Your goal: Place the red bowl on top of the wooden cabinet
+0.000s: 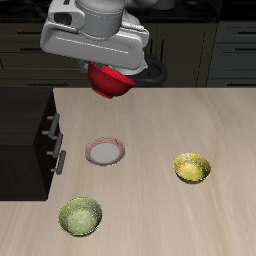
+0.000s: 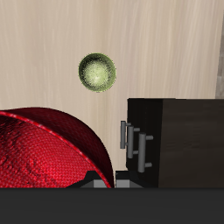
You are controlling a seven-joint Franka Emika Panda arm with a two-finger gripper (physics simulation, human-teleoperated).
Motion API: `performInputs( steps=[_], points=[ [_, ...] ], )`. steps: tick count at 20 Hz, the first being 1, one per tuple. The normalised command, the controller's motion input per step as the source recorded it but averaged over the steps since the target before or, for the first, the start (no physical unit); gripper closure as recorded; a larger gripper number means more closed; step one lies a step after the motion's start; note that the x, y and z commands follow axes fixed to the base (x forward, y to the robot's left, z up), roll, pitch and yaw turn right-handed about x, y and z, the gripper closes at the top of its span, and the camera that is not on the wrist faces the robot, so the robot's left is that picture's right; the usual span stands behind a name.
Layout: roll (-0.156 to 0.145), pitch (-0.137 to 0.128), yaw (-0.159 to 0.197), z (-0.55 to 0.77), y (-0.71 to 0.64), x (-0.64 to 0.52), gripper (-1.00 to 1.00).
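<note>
Red bowl [image 1: 110, 82]: I carry it high above the table [image 1: 150, 130], tilted, near its back edge.
Gripper [image 1: 108, 68]: clamped on the red bowl's rim, lifting it clear.
Wooden cabinet [image 1: 40, 140]: at the table's side edge, top bare, ready for placement.
Writing: I read 0 labels.

**No legible writing in either view**

No text, label, brand, number or sign can be read anywhere in the two views. The red bowl [image 1: 109, 81], the wooden cabinet [image 2: 175, 140], the yellow bowl [image 1: 192, 168], the yellow-green bowl [image 1: 80, 216], the small plate [image 1: 105, 152] and the light tabletop [image 1: 190, 120] all show plain, unmarked surfaces. The gripper [image 1: 108, 80] housing bears no marking that can be made out either.
</note>
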Motion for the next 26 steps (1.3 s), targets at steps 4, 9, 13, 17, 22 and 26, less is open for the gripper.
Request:
performInputs(
  steps=[4, 9, 13, 17, 22, 26],
  points=[
    [-0.018, -0.022, -0.005, 0.10, -0.23, -0.10, 1.00],
    [-0.046, 0.003, -0.008, -0.02, -0.22, -0.04, 1.00],
    [-0.045, 0.008, 0.001, -0.05, -0.19, -0.01, 1.00],
    [-0.033, -0.004, 0.009, -0.03, -0.25, -0.10, 1.00],
    [-0.040, 0.008, 0.004, -0.05, -0.21, -0.09, 1.00],
    [-0.037, -0.004, 0.003, 0.01, -0.20, -0.13, 1.00]
  ],
)
